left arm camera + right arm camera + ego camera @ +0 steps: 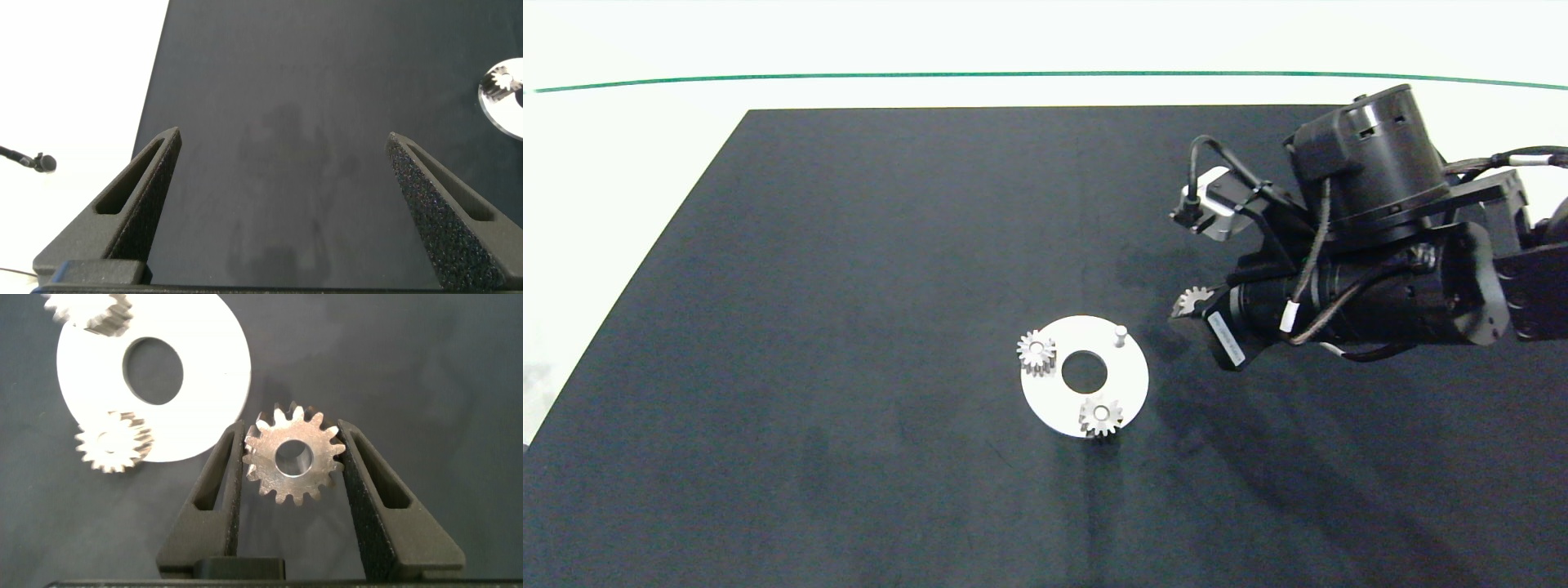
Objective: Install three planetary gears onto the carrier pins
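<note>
Right gripper (292,460): comes in from the right edge of the head view above the black mat (849,327); jaws clamped on the third planetary gear (292,461), one finger pressed to each side of its toothed rim, the gear lying flat between them with its round bore facing the wrist camera. In the head view only a few teeth of this gear (1192,299) show past the arm's dark housing. White carrier disc (1127,380): lies flat on the mat just beyond the right fingertips and to one side, apart from the held gear. Disc holds two seated gears: one (1036,352) at the rim farthest from the right jaws, one (1101,416) at the rim nearest the camera, each over its own pin. Bare carrier pin (1121,333): upright, on the side of the disc closest to the right jaws, nothing on it. Left gripper (282,175): well off from the disc, jaws spread wide over bare mat, nothing between them; the disc's edge (508,114) shows far beyond one fingertip.
</note>
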### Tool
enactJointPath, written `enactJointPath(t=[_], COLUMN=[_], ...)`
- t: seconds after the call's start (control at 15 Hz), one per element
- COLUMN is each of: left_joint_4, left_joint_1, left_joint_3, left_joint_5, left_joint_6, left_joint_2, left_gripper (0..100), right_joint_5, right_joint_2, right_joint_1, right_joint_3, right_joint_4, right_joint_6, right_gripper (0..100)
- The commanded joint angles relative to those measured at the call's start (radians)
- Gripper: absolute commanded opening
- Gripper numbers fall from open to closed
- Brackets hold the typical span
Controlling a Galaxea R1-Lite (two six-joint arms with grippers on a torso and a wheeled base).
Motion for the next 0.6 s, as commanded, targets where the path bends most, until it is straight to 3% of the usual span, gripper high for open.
enactJointPath(t=[0.07, 0.6], left_joint_4=[0.003, 0.003], left_joint_1=[0.008, 0.02], left_joint_3=[-0.005, -0.006], left_joint_5=[-0.002, -0.004], left_joint_6=[0.001, 0.001], left_joint_2=[-0.008, -0.01], left_gripper=[100, 100], right_joint_5=[-0.005, -0.006], right_joint_2=[0.093, 0.166], right_joint_1=[0.027, 0.054], right_joint_3=[-0.071, -0.144], right_joint_4=[0.022, 0.026], right_joint_6=[-0.001, -0.001], right_gripper=[7, 7])
